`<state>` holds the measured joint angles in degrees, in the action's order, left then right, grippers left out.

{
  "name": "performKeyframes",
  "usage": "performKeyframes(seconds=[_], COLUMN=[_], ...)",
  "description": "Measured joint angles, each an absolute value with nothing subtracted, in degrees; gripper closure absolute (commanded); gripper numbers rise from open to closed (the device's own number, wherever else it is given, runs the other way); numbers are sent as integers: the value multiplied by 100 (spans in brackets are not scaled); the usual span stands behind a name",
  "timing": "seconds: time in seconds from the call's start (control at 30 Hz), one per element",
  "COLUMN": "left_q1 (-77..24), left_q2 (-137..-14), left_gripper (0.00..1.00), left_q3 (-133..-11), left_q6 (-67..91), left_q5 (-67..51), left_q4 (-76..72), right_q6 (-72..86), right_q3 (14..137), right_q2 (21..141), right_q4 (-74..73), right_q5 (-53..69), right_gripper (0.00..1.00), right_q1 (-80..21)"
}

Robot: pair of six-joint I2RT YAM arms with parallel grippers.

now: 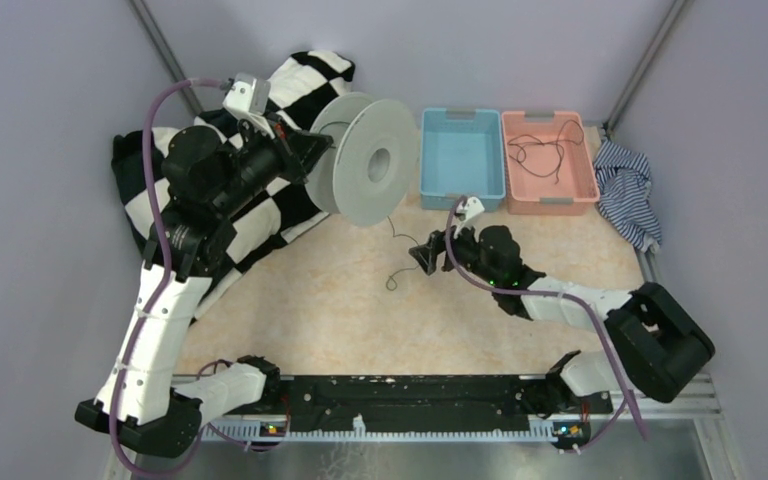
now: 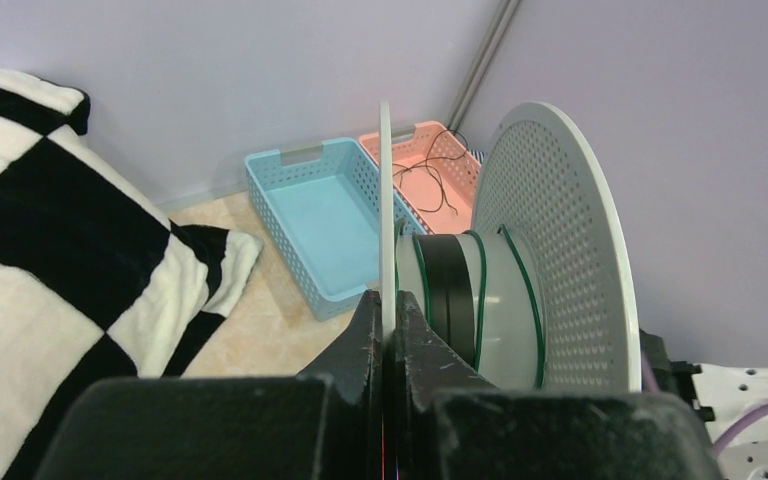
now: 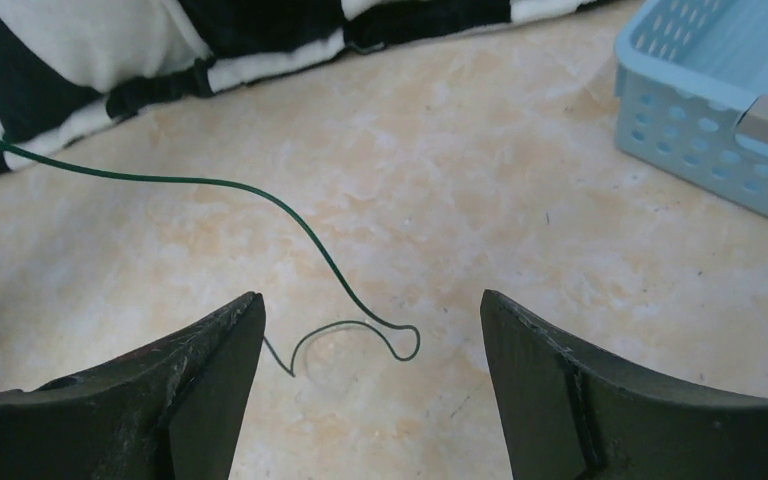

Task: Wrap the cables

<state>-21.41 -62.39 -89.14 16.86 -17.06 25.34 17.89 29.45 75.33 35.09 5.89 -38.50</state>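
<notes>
A pale grey round spool (image 1: 368, 158) is held upright above the table at the back left. My left gripper (image 1: 312, 150) is shut on its near flange (image 2: 385, 200), with dark wire wound on the hub (image 2: 452, 285). A thin dark cable (image 1: 396, 262) trails from the spool down to the table and ends in a small curl (image 3: 355, 335). My right gripper (image 1: 423, 256) is open and empty, low over the table, with the cable's curled end between and just beyond its fingers (image 3: 210, 360). More thin cables (image 1: 543, 150) lie in the pink basket.
A blue basket (image 1: 462, 158) and a pink basket (image 1: 550, 190) stand side by side at the back. A black-and-white checked cloth (image 1: 250, 215) lies at the back left under the left arm. A striped cloth (image 1: 628, 190) lies at the right wall.
</notes>
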Motion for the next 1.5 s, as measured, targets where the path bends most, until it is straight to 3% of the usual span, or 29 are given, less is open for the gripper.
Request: performKeyframes(seconds=[0.2,0.3,0.33,0.47,0.7,1.1,1.3,1.5], left_q1=[-2141,-2141,-2141,-2141,-2141,-2141,-2141,-2156], left_q2=[-6239,-6239,-6239,-6239,-6252,-6845,-6967,-6825], left_gripper=[100,100,100,100,100,100,100,100], left_q3=[-8914,-8914,-8914,-8914,-8914,-8278,-7830,-7140], left_q6=[1813,1872,1898,1957,2016,2178,2167,2036], left_q5=[-1732,-1798,-1831,-1883,-1699,-917,-657,-523], left_q4=[2530,2526,2526,2519,2427,1688,1612,1157], right_q6=[1406,1345,1341,1271,1404,1092,814,336], right_q3=[2947,3039,3098,3439,3441,3094,4123,6412], right_q2=[8276,8630,8774,9266,9129,5942,5830,6482], right_q4=[3957,4285,4405,4751,4644,1977,154,-1824], right_q5=[888,895,888,840,847,554,370,633], right_gripper=[22,30,38,100,100,100,100,100], right_q1=[-3850,-3850,-3850,-3850,-3876,-5400,-5916,-6073])
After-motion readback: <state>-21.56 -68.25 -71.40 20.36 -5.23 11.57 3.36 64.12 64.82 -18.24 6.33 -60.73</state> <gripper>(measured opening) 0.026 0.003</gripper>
